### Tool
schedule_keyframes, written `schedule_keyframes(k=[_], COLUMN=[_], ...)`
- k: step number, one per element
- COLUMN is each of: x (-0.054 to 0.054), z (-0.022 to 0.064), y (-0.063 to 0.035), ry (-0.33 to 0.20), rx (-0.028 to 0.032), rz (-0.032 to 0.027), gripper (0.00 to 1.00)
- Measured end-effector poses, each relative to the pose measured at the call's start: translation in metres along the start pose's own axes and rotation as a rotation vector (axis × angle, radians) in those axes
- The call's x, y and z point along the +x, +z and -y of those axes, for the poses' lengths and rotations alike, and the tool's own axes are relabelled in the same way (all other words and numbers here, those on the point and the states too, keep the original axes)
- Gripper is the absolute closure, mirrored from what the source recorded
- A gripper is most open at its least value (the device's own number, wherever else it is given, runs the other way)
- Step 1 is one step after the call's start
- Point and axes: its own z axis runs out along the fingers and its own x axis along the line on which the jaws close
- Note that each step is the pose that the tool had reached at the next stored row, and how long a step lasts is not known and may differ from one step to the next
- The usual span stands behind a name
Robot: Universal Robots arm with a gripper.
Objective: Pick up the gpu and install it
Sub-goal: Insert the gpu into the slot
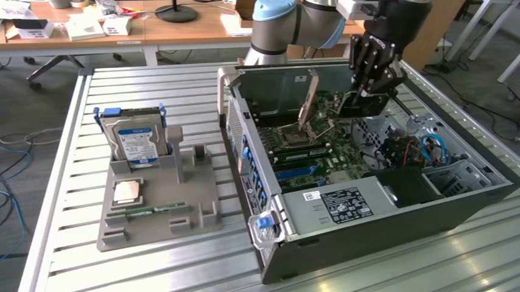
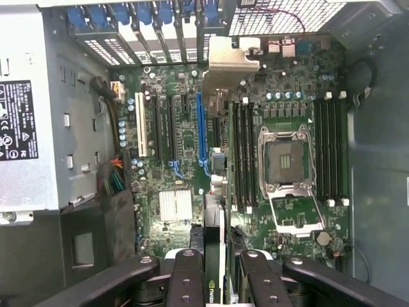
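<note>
The gripper [image 1: 374,91] is seen clamped on the gpu [image 1: 361,104]. The gpu is held edge-down inside the open PC case [image 1: 390,237], above the motherboard [image 1: 325,161], and is judged not yet seated. In the wrist view the gpu [image 2: 217,236] is pinched between the fingers [image 2: 186,278]. Its silver bracket [image 2: 233,61] is pointed at the rear slot openings. The card edge is lined up somewhere between the blue slot [image 2: 202,134] and the memory slots [image 2: 243,153]. Which slot lies exactly under it cannot be told.

Risks, as judged:
- The slot could be missed if the card is lowered slightly off line, and the connector edge would then be driven onto the board or the memory slots.
- The bracket could be caught on the rear wall of the case, so the card would be tilted or twisted in the grip.
- The card is held at one end only, so it could be levered or slipped under push-down force.
- The open CPU socket [image 2: 286,160] lies just beside the path, and its contacts could be damaged by a stray edge.
- The cables [image 1: 427,148] lie near enough that they could be snagged by the arm.

Counts:
- One gpu, one gripper, one PC case and one motherboard are counted.
- One CPU socket, one blue slot and one white slot [image 2: 139,125] are counted.
- Two banks of memory slots are seen, one on each side of the socket.
- On the table [image 1: 122,85], one grey holder [image 1: 203,213] is counted.
- In the holder are one hard drive [image 1: 134,141], one square chip [image 1: 126,191] and one green memory stick [image 1: 146,211].
</note>
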Motion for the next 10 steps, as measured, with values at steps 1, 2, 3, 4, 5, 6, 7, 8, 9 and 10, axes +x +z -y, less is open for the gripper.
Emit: schedule_keyframes(k=[1,2,3,4,5,6,7,8,9,10], x=[0.0,0.0,0.0,0.0,0.001,0.001,0.001,0.001,0.001,0.001], z=[-0.0009,-0.0018,-0.0029,-0.004,-0.0052,-0.0065,-0.0079,-0.0093,-0.0108,-0.0125], y=[0.0018,0.0036,0.0054,0.0072,0.0091,0.011,0.0128,0.0146,0.0164,0.0185], ry=[0.0,0.0,0.0,0.0,0.0,0.0,0.0,0.0,0.0,0.0], rx=[0.0,0.0,0.0,0.0,0.0,0.0,0.0,0.0,0.0,0.0001], rz=[0.0,0.0,0.0001,-0.0001,-0.0001,0.0,0.0,0.0,0.0,0.0001], gripper=[0.73,0.73,0.73,0.73,0.73,0.73,0.73,0.73,0.73,0.73])
